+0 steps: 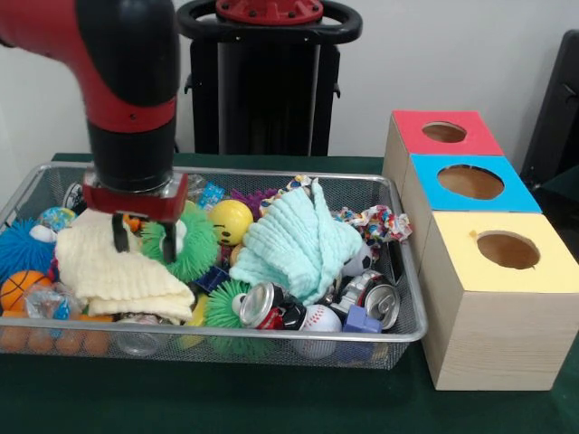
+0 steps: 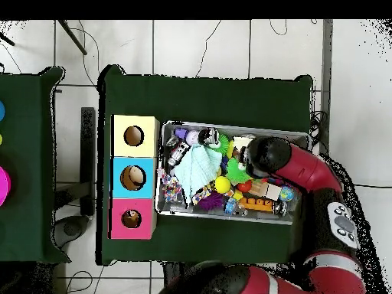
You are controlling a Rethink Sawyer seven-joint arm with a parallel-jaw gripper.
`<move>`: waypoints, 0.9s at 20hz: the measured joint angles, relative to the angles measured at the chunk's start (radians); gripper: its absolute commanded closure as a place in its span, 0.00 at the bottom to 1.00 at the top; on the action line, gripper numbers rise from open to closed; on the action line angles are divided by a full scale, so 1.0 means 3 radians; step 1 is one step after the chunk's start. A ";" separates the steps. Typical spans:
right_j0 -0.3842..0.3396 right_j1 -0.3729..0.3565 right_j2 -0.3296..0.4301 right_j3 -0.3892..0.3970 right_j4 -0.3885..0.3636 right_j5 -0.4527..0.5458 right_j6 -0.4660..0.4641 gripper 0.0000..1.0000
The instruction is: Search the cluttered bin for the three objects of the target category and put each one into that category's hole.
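Note:
The wire mesh bin (image 1: 271, 336) is full of mixed toys, cloths and cans; it also shows in the overhead view (image 2: 230, 218). My gripper (image 1: 143, 237) is open at the bin's left part. Its fingers hang just above a pale yellow cloth (image 1: 118, 271) and beside a green spiky ball (image 1: 194, 242), holding nothing. In the overhead view the arm (image 2: 268, 157) covers the gripper. The red-topped box's hole (image 1: 443, 132) is the farthest of the three boxes to the right of the bin, and it shows in the overhead view (image 2: 131, 219).
A mint cloth (image 1: 294, 240) lies mid-bin, with a yellow ball (image 1: 231, 220), crushed cans (image 1: 262, 305), a baseball (image 1: 318, 318) and a small soccer ball (image 1: 20, 289) around it. The blue-topped box (image 1: 470, 182) and the yellow-topped box (image 1: 507, 250) stand nearer than the red one.

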 measured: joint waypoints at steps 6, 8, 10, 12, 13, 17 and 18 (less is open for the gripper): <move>-0.0142 0.0196 0.0105 -0.0371 -0.0073 0.0139 0.0000 0.00; -0.0194 0.0276 0.0171 -0.0503 -0.0108 0.0141 0.0000 0.00; -0.0211 0.0302 0.0197 -0.0549 -0.0129 0.0141 0.0000 0.00; -0.0228 0.0320 0.0221 -0.0586 -0.0162 0.0141 0.0000 0.00; -0.0258 0.0339 0.0249 -0.0634 -0.0224 0.0139 0.0000 1.00; -0.0288 0.0346 0.0286 -0.0650 -0.0249 0.0139 0.0000 1.00; -0.0305 0.0354 0.0310 -0.0661 -0.0269 0.0140 0.0000 1.00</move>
